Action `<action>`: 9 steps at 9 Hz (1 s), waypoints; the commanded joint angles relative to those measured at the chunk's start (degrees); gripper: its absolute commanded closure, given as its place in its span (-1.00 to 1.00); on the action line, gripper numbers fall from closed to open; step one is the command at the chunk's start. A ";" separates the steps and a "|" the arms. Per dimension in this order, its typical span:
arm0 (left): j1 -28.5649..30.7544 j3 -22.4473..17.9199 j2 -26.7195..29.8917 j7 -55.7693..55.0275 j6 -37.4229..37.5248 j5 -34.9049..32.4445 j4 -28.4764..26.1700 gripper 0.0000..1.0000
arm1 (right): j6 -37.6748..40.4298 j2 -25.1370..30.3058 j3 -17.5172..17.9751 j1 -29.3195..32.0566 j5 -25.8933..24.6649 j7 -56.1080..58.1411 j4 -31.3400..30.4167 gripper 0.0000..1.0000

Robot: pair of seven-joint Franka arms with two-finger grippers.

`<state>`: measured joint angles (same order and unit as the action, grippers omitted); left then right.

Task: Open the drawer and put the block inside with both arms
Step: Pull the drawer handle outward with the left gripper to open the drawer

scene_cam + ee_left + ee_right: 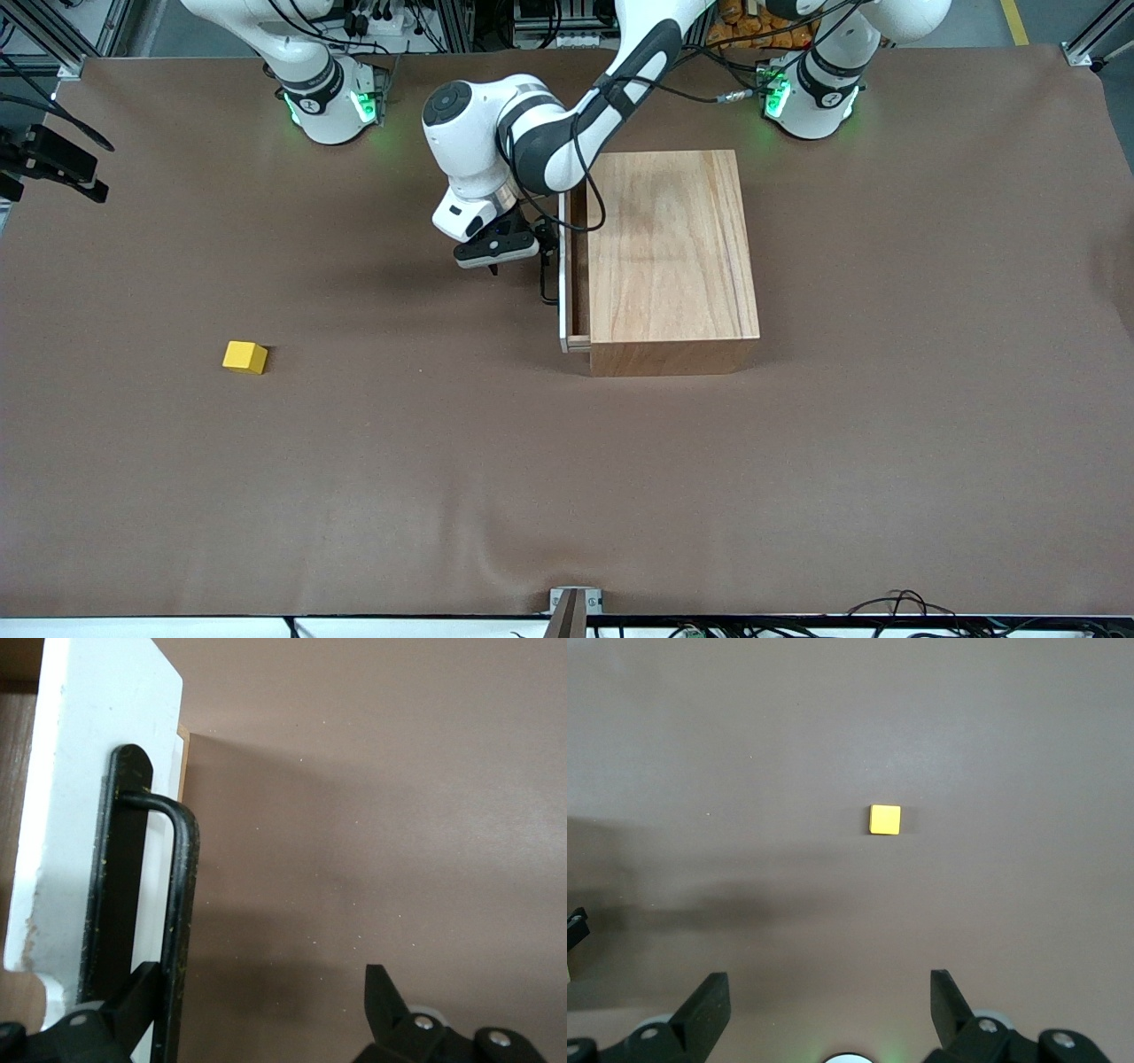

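Handle (182, 904) of the drawer (567, 266) stands just inside one finger of the left pincer (257, 1019), its bar running along the gap; the jaws gape, gripping nothing. Right pincer (824, 1010) hangs wide open and empty above the block (885, 819).

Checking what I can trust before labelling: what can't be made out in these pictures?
- Inside of the drawer: the front view shows only a narrow shadowed slot; the wooden box covers the rest.
- Right hand: partly cut off by the front view's left edge; its wrist view shows it, open, above the block.
- Left hand at the handle: contact unclear; the left wrist view's bottom edge crops the hand.
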<state>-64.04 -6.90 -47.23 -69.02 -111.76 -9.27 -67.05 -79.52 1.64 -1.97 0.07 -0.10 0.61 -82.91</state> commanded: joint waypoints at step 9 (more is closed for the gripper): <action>-0.21 1.36 -2.95 -2.52 -5.39 3.82 5.17 -1.00 | 0.86 -0.50 0.39 0.72 0.10 -0.61 1.17 -1.00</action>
<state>-64.05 -5.81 -48.16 -70.20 -116.77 -6.44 -65.45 -79.50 1.58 -1.98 0.07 -0.10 0.59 -82.91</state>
